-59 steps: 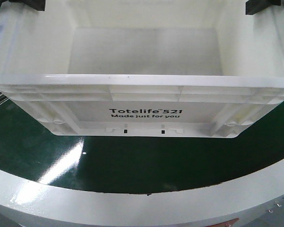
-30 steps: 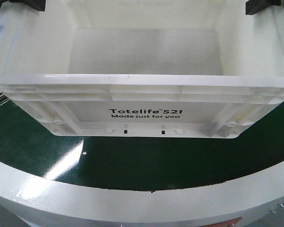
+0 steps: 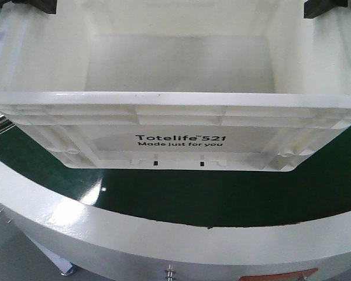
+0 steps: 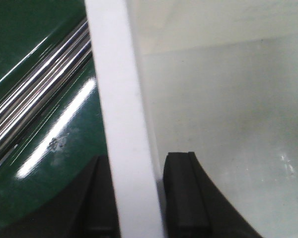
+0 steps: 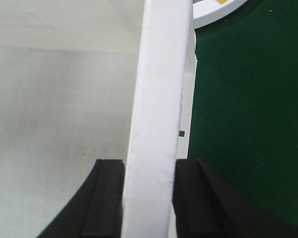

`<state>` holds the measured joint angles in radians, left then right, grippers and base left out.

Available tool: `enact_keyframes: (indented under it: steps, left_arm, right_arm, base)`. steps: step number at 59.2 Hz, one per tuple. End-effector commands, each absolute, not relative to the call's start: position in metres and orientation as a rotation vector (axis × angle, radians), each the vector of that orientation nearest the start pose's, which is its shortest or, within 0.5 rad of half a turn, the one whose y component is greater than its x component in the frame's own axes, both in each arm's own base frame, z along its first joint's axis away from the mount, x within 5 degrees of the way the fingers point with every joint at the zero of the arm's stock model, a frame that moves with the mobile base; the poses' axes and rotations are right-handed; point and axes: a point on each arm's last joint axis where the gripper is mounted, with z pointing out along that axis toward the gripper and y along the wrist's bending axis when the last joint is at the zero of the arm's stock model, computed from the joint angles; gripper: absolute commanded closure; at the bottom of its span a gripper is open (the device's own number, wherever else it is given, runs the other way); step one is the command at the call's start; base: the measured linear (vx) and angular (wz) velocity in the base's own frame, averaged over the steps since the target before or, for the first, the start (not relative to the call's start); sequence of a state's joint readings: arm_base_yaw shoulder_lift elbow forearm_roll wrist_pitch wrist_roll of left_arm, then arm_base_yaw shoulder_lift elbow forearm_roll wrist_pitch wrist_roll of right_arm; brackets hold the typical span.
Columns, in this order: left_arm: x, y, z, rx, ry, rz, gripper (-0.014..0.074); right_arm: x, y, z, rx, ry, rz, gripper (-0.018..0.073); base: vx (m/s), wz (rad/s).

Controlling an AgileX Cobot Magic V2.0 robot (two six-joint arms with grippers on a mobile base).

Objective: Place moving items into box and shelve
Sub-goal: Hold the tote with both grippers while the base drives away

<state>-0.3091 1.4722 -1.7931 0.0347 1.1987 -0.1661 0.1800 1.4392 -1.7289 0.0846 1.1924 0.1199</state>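
Black print on the near outer wall of the white box reads "Totelife 521", with a tiny trademark mark after "Totelife", and beneath it in smaller letters "Made just for you"; no other text is legible.

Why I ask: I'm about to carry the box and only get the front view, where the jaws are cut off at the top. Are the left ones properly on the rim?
Observer: Yes. The left wrist view shows the left jaws straddling the side rim of the box, one outside, one inside.
Operator: And the right?
Observer: The right jaws do likewise. In the right wrist view both pads lie flat against the rim.
Operator: Anything beside the left wall?
Observer: Shiny metal rails run across the green surface just outside it.
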Motion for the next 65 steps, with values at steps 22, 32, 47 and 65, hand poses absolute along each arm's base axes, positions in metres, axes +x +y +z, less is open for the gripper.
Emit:
enact_keyframes:
  steps: [22,32,47,65]
  left_arm:
    - [0.2707,-0.0728,0.4963,0.152,2.155,-0.107,0.0597]
    - [0.2707,-0.0728,0.4963,0.152,2.155,-0.107,0.0597]
    - [0.2707,-0.0728,0.4963,0.152,2.155,-0.107,0.0597]
    - [0.2707,-0.0728,0.4963,0.152,2.155,-0.107,0.0597]
  right_arm:
    - [0.2698,0.0504,0.4895,-0.080,2.177,0.214,0.0564]
    - [0.2698,0.0504,0.4895,-0.080,2.177,0.214,0.0564]
    - [0.2698,0.0504,0.4895,-0.080,2.177,0.214,0.0564]
    - [0.2698,0.0504,0.4895,-0.080,2.177,0.214,0.0564]
  base:
    - [-0.08,0.40]
    - [-0.14,0.55]
    - [-0.16,0.60]
    - [-0.17,0.65]
